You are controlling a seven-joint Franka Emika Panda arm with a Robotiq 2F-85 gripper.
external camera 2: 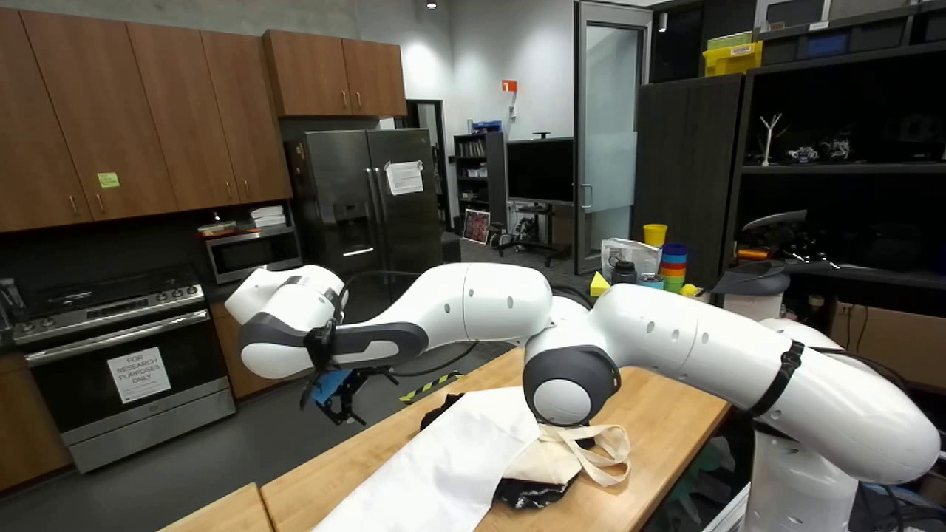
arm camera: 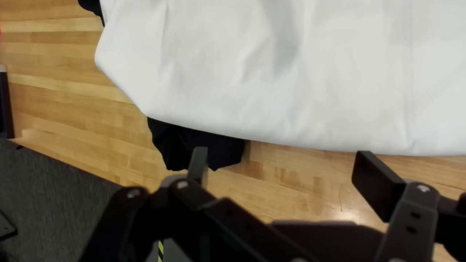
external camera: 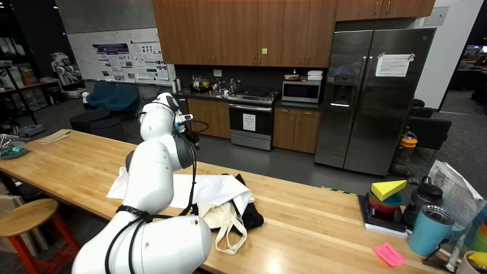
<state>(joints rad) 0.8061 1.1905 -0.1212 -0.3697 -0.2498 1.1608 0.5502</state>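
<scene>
Wrist view: my gripper (arm camera: 281, 165) is wide open, its two fingers well apart, wood of the table (arm camera: 72, 102) showing between them. From there the white cloth (arm camera: 273, 72) spreads creased across 12 o'clock, flat on the table. A lump of black fabric (arm camera: 193, 145) pokes out from under it toward 10 o'clock, near one finger in this picture. Dark floor (arm camera: 47, 196) at 8 o'clock, past the table edge.

In an exterior view I see the gripper hanging raised, apart from the cloth, which lies at its 4 o'clock. A cream bag (external camera 2: 543, 465) with looped straps sits at the cloth's 3 o'clock end, partly covered by it, more black underneath.

Farther along, in an exterior view, taken from the cloth: blue tumbler (external camera: 430, 230) and yellow wedge (external camera: 388, 189) around 3 o'clock, the wedge resting on stacked bowls (external camera: 384, 207); pink note (external camera: 389, 254) nearer 4. Red-legged stool (external camera: 32, 213) at 9, beside the table.
</scene>
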